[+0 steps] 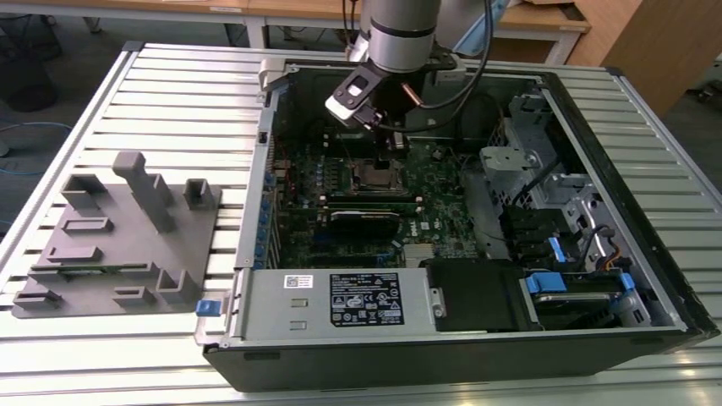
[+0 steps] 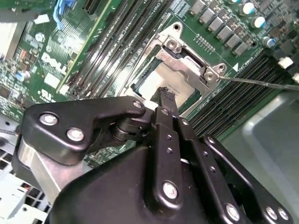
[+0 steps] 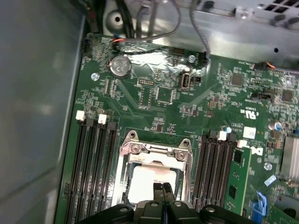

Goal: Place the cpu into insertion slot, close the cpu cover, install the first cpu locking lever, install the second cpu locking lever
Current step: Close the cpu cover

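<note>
Directly over the insertion slot, the gripper hangs with its fingers clenched together on nothing. Their tips are just above the pale top of the cpu, which lies in the slot with the silver cpu cover framing it; whether they touch it I cannot tell. White lettering marks the green board and a printed white label sits on the case, while long black memory slots flank the socket and a thin metal lever juts out beside it.
</note>
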`<state>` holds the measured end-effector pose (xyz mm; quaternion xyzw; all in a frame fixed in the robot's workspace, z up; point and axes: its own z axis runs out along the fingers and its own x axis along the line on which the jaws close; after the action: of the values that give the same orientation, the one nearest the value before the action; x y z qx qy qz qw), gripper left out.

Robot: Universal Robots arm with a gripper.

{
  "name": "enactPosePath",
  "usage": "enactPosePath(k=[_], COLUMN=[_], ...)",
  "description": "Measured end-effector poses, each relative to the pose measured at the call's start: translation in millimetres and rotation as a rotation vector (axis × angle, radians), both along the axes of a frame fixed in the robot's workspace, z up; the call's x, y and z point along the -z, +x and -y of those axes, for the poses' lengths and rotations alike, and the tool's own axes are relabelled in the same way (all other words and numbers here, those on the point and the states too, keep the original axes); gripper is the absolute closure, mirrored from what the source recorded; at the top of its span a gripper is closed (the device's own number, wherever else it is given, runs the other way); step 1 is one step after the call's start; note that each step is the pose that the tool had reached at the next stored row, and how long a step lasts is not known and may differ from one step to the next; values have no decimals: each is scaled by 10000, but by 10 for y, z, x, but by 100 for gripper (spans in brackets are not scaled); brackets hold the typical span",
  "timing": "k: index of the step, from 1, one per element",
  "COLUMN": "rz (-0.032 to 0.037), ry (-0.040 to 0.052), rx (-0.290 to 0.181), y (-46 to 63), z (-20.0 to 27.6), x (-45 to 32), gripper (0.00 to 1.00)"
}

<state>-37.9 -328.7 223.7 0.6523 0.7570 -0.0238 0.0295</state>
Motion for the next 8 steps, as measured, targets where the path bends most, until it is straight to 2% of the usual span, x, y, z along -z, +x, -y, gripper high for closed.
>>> enactPosePath(k=[8], rz=[1], ry=[1], rx=[-955], y=[-6], z=[0], x=[10], gripper=[89])
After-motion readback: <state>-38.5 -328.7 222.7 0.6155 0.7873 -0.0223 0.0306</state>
